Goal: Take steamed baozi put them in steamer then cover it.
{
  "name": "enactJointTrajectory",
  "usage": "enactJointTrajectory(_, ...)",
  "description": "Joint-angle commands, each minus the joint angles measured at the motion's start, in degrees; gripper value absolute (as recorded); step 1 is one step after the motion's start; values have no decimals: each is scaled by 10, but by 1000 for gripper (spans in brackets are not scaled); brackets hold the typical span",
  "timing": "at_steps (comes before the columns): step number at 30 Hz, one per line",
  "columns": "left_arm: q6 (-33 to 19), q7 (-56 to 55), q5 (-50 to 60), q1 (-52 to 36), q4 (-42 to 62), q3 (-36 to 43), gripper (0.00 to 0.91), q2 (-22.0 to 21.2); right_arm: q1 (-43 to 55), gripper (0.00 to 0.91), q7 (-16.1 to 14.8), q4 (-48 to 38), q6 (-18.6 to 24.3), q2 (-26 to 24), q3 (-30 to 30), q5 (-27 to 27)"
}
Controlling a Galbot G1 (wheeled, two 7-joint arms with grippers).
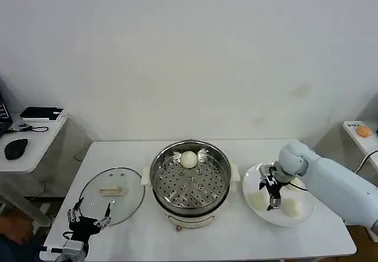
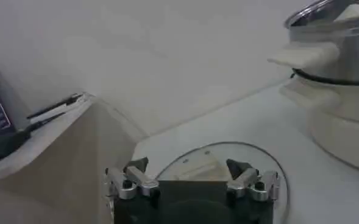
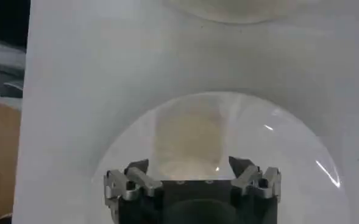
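On the steamer's [image 1: 190, 180] perforated tray one baozi [image 1: 188, 159] already sits at the far edge, leaving room for the rest. Three more baozi [image 1: 292, 206] lie on the white plate [image 1: 253, 178] just right of the pot, and the right hand [image 1: 273, 198] hangs over them, fingers apart — likely lining up the next pick. Left of the pot, the cover [image 1: 112, 195] lies flat on the table [image 1: 236, 238], the left hand [image 1: 88, 219] open at its near rim — waiting, I'd judge.
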Motion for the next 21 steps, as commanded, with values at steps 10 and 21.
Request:
enactJointTrajectory(10,0,-1,0,1,2,1,907,0,-7,725,4,-2,1,1,7,-7)
enactJointTrajectory(21,0,-1,0,-2,1,3,907,0,-1,715,2,21,-1,-20,31,2)
